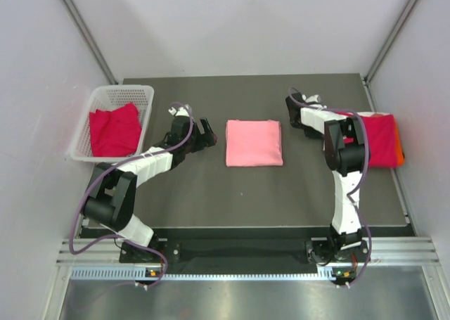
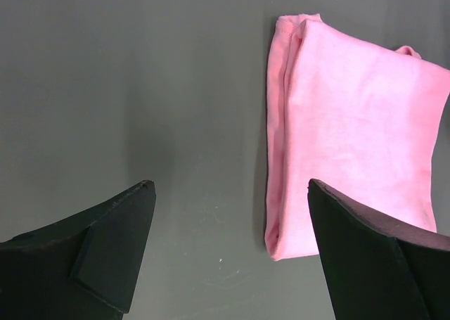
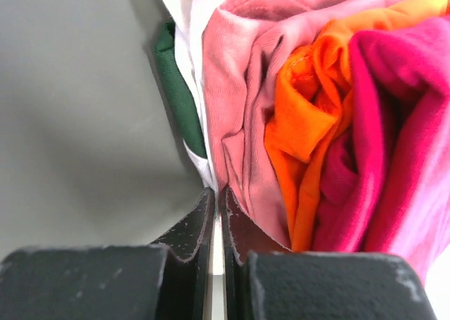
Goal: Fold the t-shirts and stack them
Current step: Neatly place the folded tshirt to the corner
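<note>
From above, shows a folded salmon-pink cloth t-shirt (image 1: 253, 143) lying square at the middle of the dark grey table (image 1: 190, 193), apparently finished and ready for stacking. Shows too a crumpled crimson t-shirt (image 1: 112, 131) in the white plastic mesh basket (image 1: 121, 93) at far left, likely queued for folding. Also shows a crimson-topped stack of folded t-shirts (image 1: 380, 141) at the right edge.

From the left wrist, finds the black left gripper (image 2: 230, 186) spread wide and holding nothing. Sits just left of the pink fold's edge, probably poised to pinch it.

From the right wrist, finds the black right gripper (image 3: 216, 193) pressed together with nothing visibly between. Touches the stack's layered side where white and pink meet, seemingly squaring it.
</note>
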